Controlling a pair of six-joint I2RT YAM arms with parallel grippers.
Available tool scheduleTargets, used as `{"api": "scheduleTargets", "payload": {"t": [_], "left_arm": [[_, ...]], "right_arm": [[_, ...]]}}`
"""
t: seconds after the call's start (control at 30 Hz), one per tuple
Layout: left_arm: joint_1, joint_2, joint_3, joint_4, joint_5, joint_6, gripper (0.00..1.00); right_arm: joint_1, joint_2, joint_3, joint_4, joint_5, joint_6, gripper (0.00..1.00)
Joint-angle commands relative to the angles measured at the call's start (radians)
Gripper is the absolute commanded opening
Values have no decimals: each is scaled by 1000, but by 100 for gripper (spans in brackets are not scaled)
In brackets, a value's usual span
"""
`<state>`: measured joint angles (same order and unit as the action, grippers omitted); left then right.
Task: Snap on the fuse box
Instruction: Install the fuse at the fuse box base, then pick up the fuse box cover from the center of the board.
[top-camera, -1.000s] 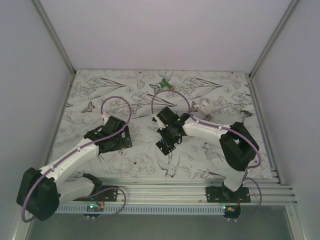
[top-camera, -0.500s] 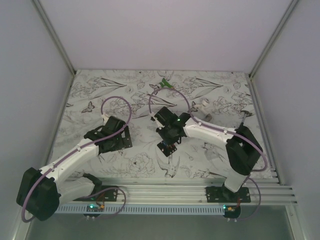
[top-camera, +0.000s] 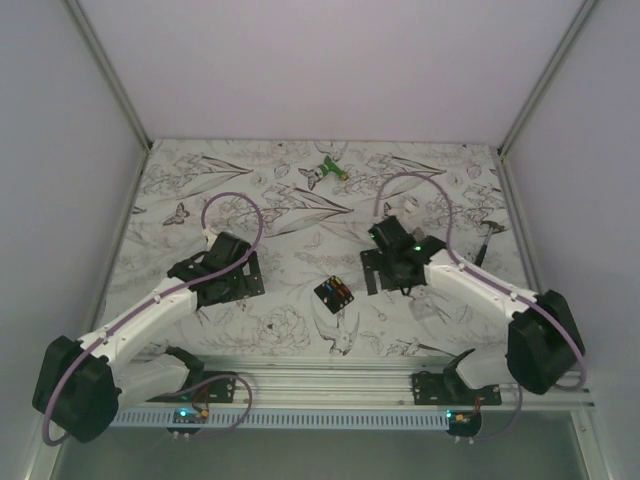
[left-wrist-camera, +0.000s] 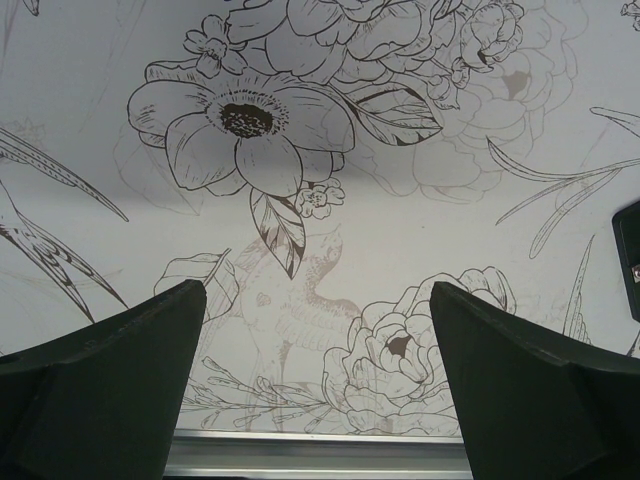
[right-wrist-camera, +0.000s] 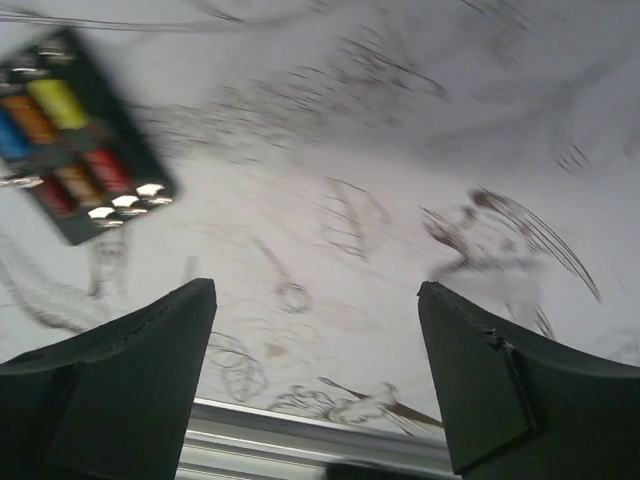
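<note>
Right gripper (top-camera: 384, 272) stands released and empty, just right of the fuse box (top-camera: 334, 292); the snap step seems done, so the next move probably needs only a retreat.

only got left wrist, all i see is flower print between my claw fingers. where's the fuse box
Observer: The fuse box lies flat on the table between the two arms, toward the near rail.
Operator: is the right claw on it
Observer: No. The right claw stands open with nothing between its fingers, off to the right of the box.
Operator: any fuses in it
Observer: Yes. The right wrist view, though blurred, shows yellow, orange, blue and red fuses in its face.
</note>
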<state>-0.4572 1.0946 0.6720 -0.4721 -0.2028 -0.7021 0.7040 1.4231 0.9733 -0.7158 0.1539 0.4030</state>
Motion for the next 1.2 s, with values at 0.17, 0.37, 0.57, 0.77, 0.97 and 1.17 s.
{"api": "scheduleTargets", "payload": {"t": [0.17,0.37,0.57,0.77,0.97,1.17], "left_arm": [[7,-8,10,-29,8,8,100],[7,-6,10,-30,8,8,100],[6,-4,10,-30,10,8,100],[7,-9,9,-30,12,9,100],[8,-7,8,-29,9,8,100],[7,-6,8,-29,12,8,100]], "right_arm": [[-279,-232,-212,30,81,141,100],[-390,-275,-294,56,63,200,100],[-398,-259,-341,86,40,224,100],[-388,-186,-337,154,-73,187,100],[-297,-108,-277,200,-114,168,100],[-197,7,-180,229,-115,123,100]]}}
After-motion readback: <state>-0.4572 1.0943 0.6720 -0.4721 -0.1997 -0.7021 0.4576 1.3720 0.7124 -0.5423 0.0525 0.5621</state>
